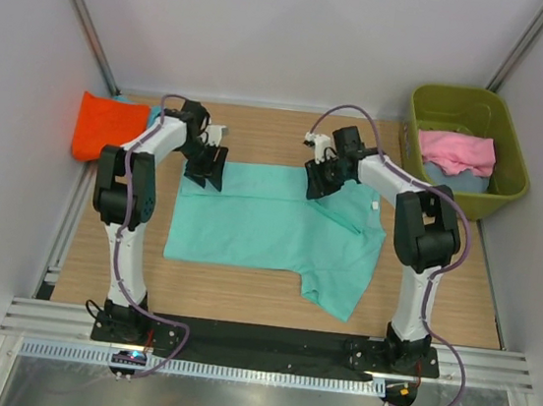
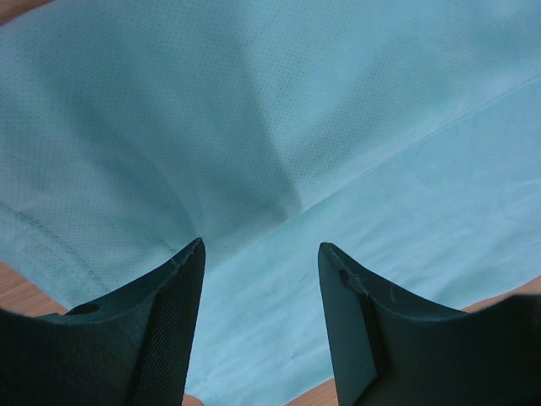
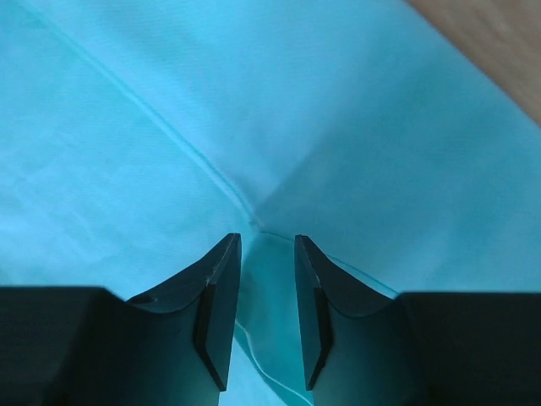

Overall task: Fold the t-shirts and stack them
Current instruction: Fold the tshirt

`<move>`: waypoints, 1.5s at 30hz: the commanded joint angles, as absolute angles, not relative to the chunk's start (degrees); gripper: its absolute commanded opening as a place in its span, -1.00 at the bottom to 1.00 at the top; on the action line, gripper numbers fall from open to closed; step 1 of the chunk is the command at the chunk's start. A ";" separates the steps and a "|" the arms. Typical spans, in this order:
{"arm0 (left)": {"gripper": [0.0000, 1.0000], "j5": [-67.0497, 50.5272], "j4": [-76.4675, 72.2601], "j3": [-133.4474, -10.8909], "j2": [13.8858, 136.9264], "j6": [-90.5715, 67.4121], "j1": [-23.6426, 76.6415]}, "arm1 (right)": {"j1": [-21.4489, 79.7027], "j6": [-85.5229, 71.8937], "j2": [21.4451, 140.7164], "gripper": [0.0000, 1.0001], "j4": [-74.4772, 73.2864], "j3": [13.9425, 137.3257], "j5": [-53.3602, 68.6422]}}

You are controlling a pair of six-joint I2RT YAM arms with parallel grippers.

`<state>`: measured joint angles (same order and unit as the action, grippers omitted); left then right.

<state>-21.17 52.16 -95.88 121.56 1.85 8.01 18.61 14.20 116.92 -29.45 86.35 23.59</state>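
Reaching for teal t-shirt (image 3: pixel 355 127) (right pincer (image 3: pixel 267 245))

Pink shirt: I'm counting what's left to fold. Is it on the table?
No, the pink shirt lies inside the green bin at the table's far right corner.

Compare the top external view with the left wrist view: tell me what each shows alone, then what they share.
Only the top external view shows the orange t-shirt, the pink t-shirt in the olive bin, and the right gripper. Only the left wrist view shows the left gripper fingers spread apart, with a fabric crease running between them. Both show the teal t-shirt on the wooden table.
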 commanded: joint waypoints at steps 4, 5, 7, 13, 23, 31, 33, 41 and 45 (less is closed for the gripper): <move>0.15 -21.00 52.12 -99.05 119.53 0.53 7.65 | 23.90 11.96 104.17 -0.27 -34.09 79.11 27.16; 0.15 -21.01 52.03 -99.23 118.84 0.44 7.73 | 24.95 11.43 102.58 -0.27 -34.36 77.80 27.33; 0.15 -20.92 52.38 -99.58 118.48 0.35 7.65 | 25.05 10.29 97.75 -0.27 -33.76 74.19 27.51; 0.16 -19.52 51.77 -100.11 117.86 0.35 7.12 | 19.43 9.85 94.92 -0.27 -32.61 73.21 25.31; 0.15 -15.57 52.47 -105.55 123.48 1.32 5.19 | 12.48 10.28 104.93 -0.28 -29.44 79.80 23.64; 0.15 -13.97 53.17 -108.98 128.14 1.50 5.27 | 10.99 9.32 111.26 -0.18 -28.48 84.63 18.82; 0.15 -13.62 53.26 -109.25 128.84 1.67 5.27 | 10.72 8.97 112.75 -0.14 -27.86 85.69 17.85; 0.15 -12.04 53.79 -113.72 133.84 1.58 5.27 | 10.81 8.00 118.47 -0.09 -27.42 89.38 12.13; 0.15 -11.34 53.79 -118.37 137.01 1.58 5.27 | 10.72 8.44 122.42 -0.09 -27.60 92.54 11.16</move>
<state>-12.51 53.78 -114.74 134.58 0.67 5.32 11.00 8.80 120.73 -28.84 88.73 13.52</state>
